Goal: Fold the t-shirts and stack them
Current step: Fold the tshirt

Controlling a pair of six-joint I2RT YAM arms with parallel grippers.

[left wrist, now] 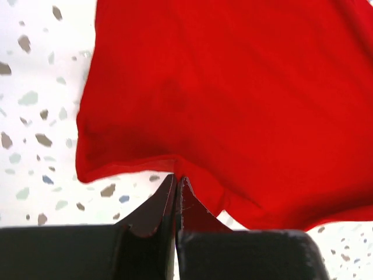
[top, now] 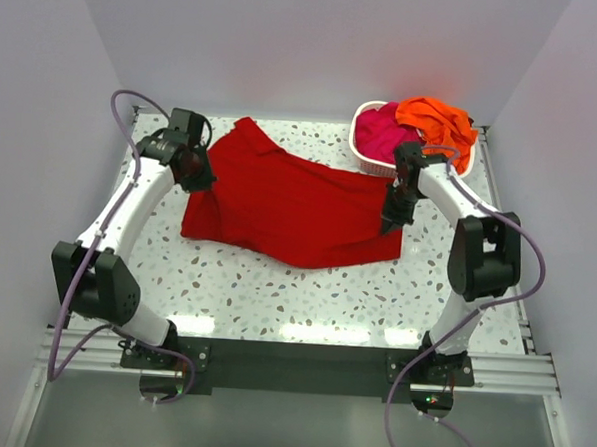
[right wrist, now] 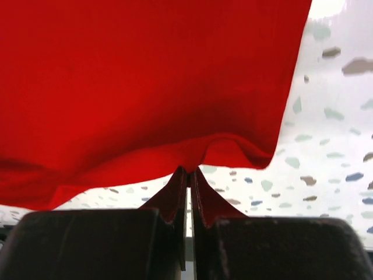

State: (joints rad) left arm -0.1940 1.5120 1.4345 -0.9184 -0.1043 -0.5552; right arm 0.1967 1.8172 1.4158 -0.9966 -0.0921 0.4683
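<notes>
A deep red t-shirt [top: 289, 205] lies spread across the middle of the table. My left gripper [top: 203, 181] is shut on its left edge; in the left wrist view the hem of the red t-shirt [left wrist: 233, 105] is pinched at the tips of the left gripper [left wrist: 176, 178]. My right gripper [top: 390, 224] is shut on the shirt's right edge, and the right wrist view shows the red t-shirt [right wrist: 145, 87] bunching up into the closed tips of the right gripper [right wrist: 189, 170]. A magenta-pink t-shirt [top: 381, 138] and a bright orange t-shirt [top: 439, 124] lie heaped in the basket.
A white slatted basket [top: 366, 157] stands at the back right, just behind the right arm. The speckled tabletop [top: 305, 294] shows in front of the shirt. White walls close in the back and both sides.
</notes>
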